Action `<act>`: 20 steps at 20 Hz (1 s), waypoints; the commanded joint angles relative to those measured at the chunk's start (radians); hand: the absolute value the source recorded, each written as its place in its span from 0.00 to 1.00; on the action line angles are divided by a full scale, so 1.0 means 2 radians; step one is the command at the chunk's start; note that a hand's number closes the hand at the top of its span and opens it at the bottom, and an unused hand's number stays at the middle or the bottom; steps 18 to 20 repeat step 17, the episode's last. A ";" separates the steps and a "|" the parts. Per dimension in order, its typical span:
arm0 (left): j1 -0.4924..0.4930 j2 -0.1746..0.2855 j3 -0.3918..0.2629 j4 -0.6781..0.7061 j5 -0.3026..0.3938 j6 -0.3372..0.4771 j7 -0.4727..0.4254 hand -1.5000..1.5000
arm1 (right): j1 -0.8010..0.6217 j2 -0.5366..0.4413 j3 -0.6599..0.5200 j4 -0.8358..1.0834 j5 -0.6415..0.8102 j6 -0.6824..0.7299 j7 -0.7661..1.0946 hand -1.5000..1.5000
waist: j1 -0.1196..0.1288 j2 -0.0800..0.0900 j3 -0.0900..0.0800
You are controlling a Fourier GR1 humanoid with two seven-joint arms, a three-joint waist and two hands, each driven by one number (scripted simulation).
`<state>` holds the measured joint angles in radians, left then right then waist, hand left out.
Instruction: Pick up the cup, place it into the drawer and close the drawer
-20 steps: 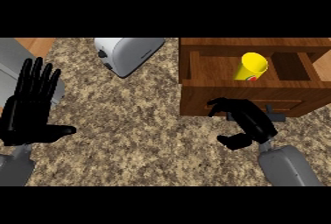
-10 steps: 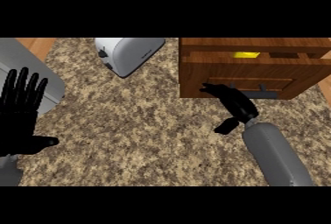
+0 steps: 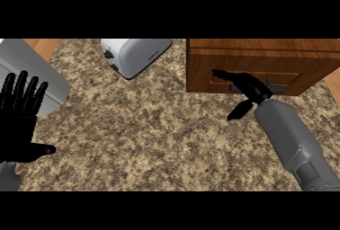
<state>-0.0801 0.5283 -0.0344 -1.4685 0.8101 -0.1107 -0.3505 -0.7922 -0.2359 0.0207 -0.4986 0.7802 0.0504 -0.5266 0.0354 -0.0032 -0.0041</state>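
**Fingers [image 3: 228, 76] flat against the drawer [image 3: 300, 76] front**

Fingers of the right hand [image 3: 253, 89] lie straight and close together on the shut drawer, beside its handle [image 3: 277, 88], with the thumb splayed away. The cup does not show anywhere outside the drawer. A toaster [image 3: 135, 55] stands on the tabletop [image 3: 153, 134] left of the drawer. Far left of it, the left hand [image 3: 20, 121] rests open, fingers apart and upright.

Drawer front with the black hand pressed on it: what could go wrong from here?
The right hand lies across the drawer's handle, so its fingers might catch on the handle when pulling away and tug the drawer open. From this steep view I cannot tell if the drawer is fully flush; it may be left slightly ajar.
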 commanded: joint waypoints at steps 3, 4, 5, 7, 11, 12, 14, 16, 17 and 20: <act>0.008 -0.006 0.000 0.017 -0.011 -0.028 -0.015 0.00 | -0.070 -0.026 -0.027 0.104 0.005 -0.006 -0.002 0.00 | 0.016 0.015 0.003; -0.021 0.001 0.006 0.003 0.005 -0.005 0.021 0.00 | -0.079 -0.023 -0.027 0.112 0.007 -0.006 0.004 0.00 | 0.017 0.015 0.004; -0.014 -0.017 -0.006 0.038 -0.017 -0.022 -0.014 0.00 | -0.090 -0.044 -0.029 0.114 0.006 0.012 -0.010 0.00 | 0.013 0.017 0.003; 0.009 -0.018 -0.011 0.011 -0.022 -0.020 -0.015 0.00 | -0.084 -0.059 -0.036 0.128 0.003 0.011 -0.019 0.00 | 0.022 0.017 0.003; -0.025 -0.013 -0.006 0.015 -0.021 -0.008 0.004 0.00 | -0.099 -0.057 -0.042 0.145 -0.001 0.014 -0.023 0.00 | 0.023 0.019 0.004; -0.033 -0.012 -0.007 0.013 -0.019 -0.001 0.015 0.00 | -0.111 -0.051 -0.041 0.143 0.002 0.008 -0.009 0.00 | 0.028 0.021 0.004; -0.020 -0.008 0.007 0.029 -0.018 -0.014 -0.001 0.00 | -0.096 -0.063 -0.043 0.150 0.001 0.008 -0.035 0.00 | 0.024 0.020 0.004; -0.023 -0.028 -0.012 0.018 -0.037 0.005 -0.008 0.00 | -0.109 -0.075 -0.048 0.154 -0.002 0.022 -0.036 0.00 | 0.024 0.019 0.004; -0.014 -0.017 -0.005 0.025 -0.028 -0.018 -0.007 0.00 | -0.102 -0.069 -0.046 0.157 0.001 0.008 -0.032 0.00 | 0.030 0.021 0.004; -0.014 -0.017 -0.005 0.025 -0.028 -0.018 -0.007 0.00 | -0.102 -0.069 -0.046 0.157 0.001 0.008 -0.032 0.00 | 0.030 0.021 0.004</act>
